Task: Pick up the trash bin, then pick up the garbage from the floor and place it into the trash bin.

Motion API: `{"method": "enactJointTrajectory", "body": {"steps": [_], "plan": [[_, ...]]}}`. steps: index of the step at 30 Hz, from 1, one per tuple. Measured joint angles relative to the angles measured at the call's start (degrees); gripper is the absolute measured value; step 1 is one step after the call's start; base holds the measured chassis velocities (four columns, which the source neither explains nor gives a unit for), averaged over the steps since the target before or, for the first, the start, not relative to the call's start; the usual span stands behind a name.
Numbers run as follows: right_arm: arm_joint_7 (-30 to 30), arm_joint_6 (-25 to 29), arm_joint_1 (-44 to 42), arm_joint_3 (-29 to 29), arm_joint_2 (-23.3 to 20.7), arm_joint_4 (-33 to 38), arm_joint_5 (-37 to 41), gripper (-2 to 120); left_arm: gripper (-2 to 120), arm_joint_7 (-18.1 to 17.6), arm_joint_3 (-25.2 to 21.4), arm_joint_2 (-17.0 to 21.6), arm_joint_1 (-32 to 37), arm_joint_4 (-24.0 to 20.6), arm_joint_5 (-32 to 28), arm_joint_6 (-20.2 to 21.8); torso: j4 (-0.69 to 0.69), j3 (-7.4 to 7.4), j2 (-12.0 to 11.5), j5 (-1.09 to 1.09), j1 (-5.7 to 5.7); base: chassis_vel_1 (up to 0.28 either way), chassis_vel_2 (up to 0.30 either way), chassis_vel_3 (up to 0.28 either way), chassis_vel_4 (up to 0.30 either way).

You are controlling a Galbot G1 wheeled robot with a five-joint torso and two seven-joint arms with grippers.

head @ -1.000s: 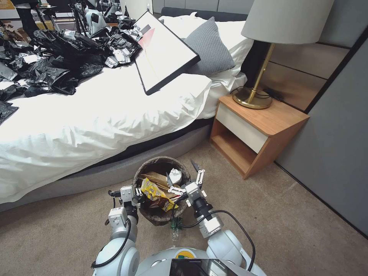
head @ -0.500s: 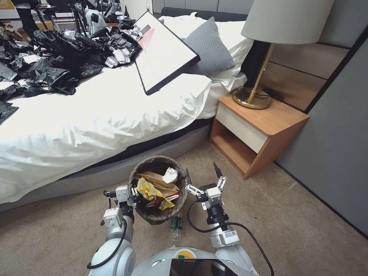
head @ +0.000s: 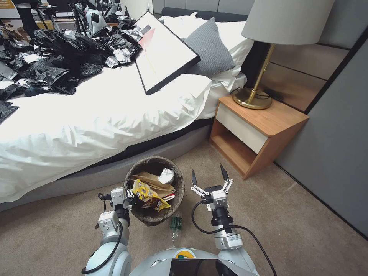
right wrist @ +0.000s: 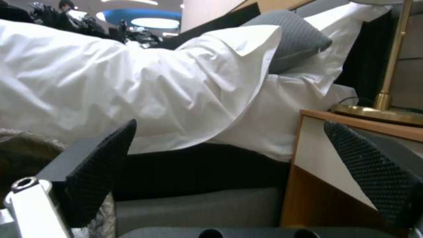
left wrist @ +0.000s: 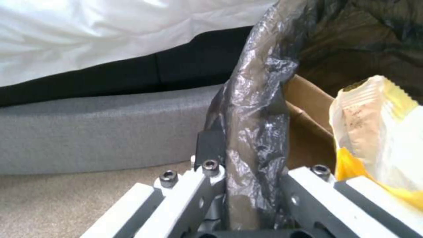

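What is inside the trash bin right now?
In the trash bin, held at its rim by the left tool: a yellow snack packet, tan paper bag and white tissue. Anything beneath them is covered.

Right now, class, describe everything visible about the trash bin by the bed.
The trash bin is small and round, lined with a crinkled dark bag folded over its rim. It sits near the bed's grey base, holding a yellow snack packet, tan paper bag and white tissue. The left gripper clamps its rim.
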Motion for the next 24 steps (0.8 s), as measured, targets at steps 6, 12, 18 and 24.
{"method": "enactJointTrajectory", "body": {"steps": [6, 12, 18, 24], "plan": [[0.61, 0.26, 0.8, 0.26, 0.47, -1.27, 0.26, 100, 0, 0.26, -0.07, -0.03, -0.18, 0.48, 0.47, -0.78, -0.02, 0.0, 0.0, 0.0, 0.0, 0.0, 0.0, 0.0, 0.0], [0.57, 0.17, 1.0, 0.32, 0.68, -1.71, 0.21, 100, 0, 0.2, 0.0, -0.11, -0.42, 0.66, 0.55, -0.81, 0.0, 0.01, 0.0, 0.04, 0.0, 0.0, 0.0, 0.0, 0.0], [0.49, 0.07, 1.23, 0.33, 0.78, -2.12, 0.18, 100, 0, 0.15, 0.0, -0.15, -0.4, 0.68, 0.6, -0.81, 0.0, 0.01, 0.0, 0.05, 0.0, 0.0, 0.0, 0.0, 0.0], [0.43, 0.0, 1.27, 0.33, 0.84, -2.22, 0.28, 100, 0, 0.1, 0.05, -0.18, -0.48, 0.69, 0.64, -0.82, -0.01, 0.01, 0.0, 0.08, 0.01, 0.059, -0.056, -0.038, 0.062]]}}
